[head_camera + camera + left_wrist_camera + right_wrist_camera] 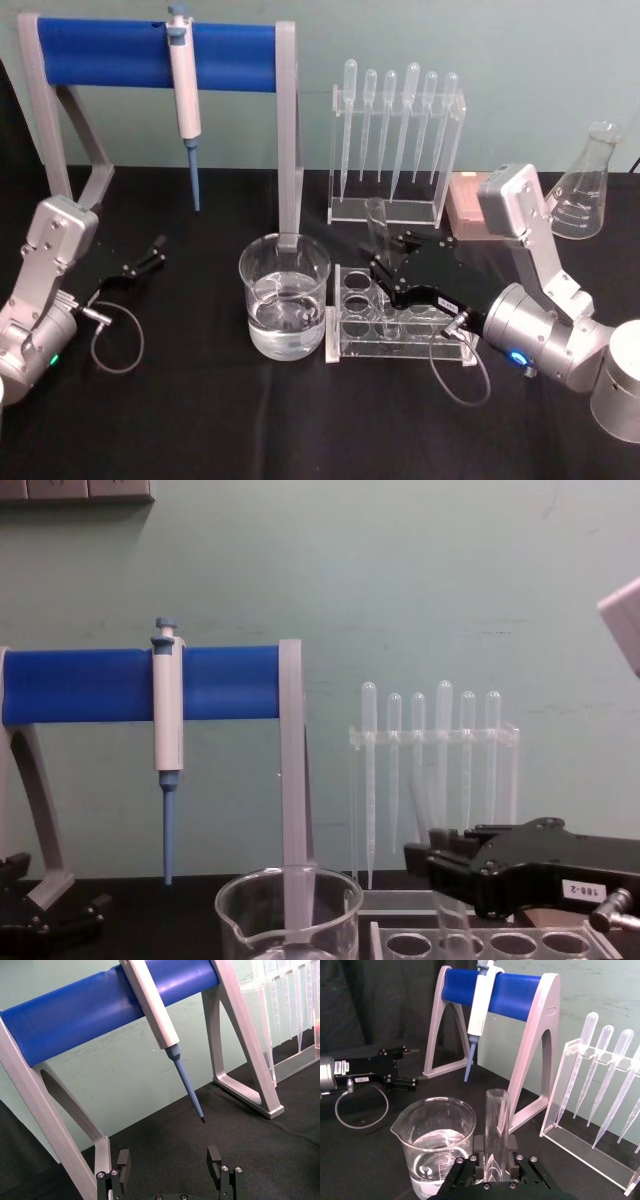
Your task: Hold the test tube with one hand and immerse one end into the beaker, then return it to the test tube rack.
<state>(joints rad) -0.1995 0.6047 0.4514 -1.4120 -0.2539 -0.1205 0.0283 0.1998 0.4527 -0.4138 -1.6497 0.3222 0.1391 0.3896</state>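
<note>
The test tube point(377, 228) stands upright over the clear rack point(400, 320), right of the beaker point(285, 295), which holds clear liquid. My right gripper point(386, 256) is opening around the tube's middle. In the right wrist view the test tube point(496, 1125) rises between the pads, with the beaker point(437, 1140) close beside it. The chest view shows the right gripper point(437, 865) on the test tube point(452, 905), whose lower end reaches the rack's holes, right of the beaker point(290, 910). My left gripper point(150, 255) rests parked at the left, open and empty, its fingers point(122, 1162) spread wide.
A blue-barred stand point(155, 52) with a hanging pipettor point(185, 95) rises behind the beaker. A clear holder of plastic pipettes point(395, 140) stands behind the rack. A conical flask point(582, 185) and a pink box point(468, 205) sit at the back right.
</note>
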